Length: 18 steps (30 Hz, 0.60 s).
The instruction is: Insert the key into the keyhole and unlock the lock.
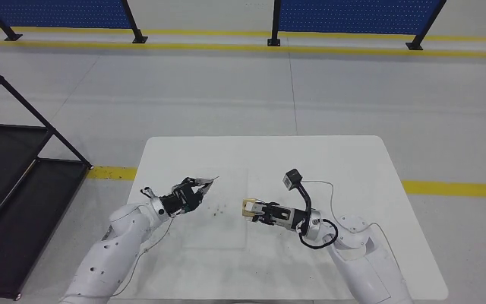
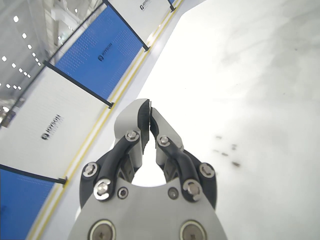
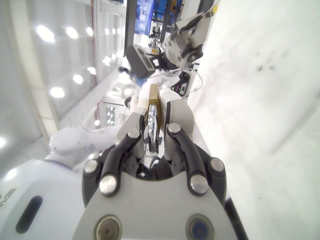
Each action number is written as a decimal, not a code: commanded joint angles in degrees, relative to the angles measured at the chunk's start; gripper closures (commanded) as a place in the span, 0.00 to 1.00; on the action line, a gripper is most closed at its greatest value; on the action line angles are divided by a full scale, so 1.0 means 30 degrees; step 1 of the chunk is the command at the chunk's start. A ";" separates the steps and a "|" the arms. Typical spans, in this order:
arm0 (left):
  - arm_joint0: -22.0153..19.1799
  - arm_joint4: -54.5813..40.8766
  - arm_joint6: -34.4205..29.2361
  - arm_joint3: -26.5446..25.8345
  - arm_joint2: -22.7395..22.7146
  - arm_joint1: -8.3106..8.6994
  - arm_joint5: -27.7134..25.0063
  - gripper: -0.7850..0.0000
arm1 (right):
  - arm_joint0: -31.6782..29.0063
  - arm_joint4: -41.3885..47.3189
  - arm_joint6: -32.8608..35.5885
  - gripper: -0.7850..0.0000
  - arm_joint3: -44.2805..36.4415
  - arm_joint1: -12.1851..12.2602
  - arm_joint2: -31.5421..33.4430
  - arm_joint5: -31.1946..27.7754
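Observation:
My right gripper (image 1: pixel 255 210) hovers over the middle of the white table (image 1: pixel 342 163), shut on a brass padlock (image 1: pixel 248 207). In the right wrist view the padlock (image 3: pixel 153 93) stands edge-on between the fingers, its silver shackle (image 3: pixel 152 126) pointing back toward the wrist. My left gripper (image 1: pixel 203 183) is a short way to the padlock's left and is shut on a thin metal key (image 1: pixel 215 179), whose tip points to the far right, past the far side of the padlock. The right wrist view shows that key (image 3: pixel 213 6) sticking out of the left gripper (image 3: pixel 200 23). In the left wrist view the pads (image 2: pixel 143 116) are pressed together.
A faint clear mat (image 1: pixel 228 228) lies on the table under both grippers, with a few small dark specks (image 1: pixel 217 208) between them. A black shelf rack (image 1: pixel 30 175) stands off the table's left side. Blue barrier panels (image 1: pixel 349 15) line the far floor.

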 commanded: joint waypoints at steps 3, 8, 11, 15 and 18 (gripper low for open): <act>-0.0443 0.3294 0.3645 0.0999 0.0657 0.0132 0.3061 1.00 | 0.0000 0.0000 0.0000 1.00 0.0000 0.0000 0.0000 0.0000; -0.0956 0.5767 0.5590 0.1636 0.0937 0.0287 0.5648 1.00 | 0.0000 0.0000 0.0000 1.00 0.0000 0.0000 0.0000 0.0000; -0.1244 0.5192 0.6444 0.1897 0.0979 0.0245 0.6770 1.00 | 0.0000 0.0000 0.0000 1.00 0.0000 0.0000 0.0000 0.0000; -0.1244 0.5192 0.6444 0.1897 0.0979 0.0245 0.6770 1.00 | 0.0000 0.0000 0.0000 1.00 0.0000 0.0000 0.0000 0.0000; -0.1244 0.5192 0.6444 0.1897 0.0979 0.0245 0.6770 1.00 | 0.0000 0.0000 0.0000 1.00 0.0000 0.0000 0.0000 0.0000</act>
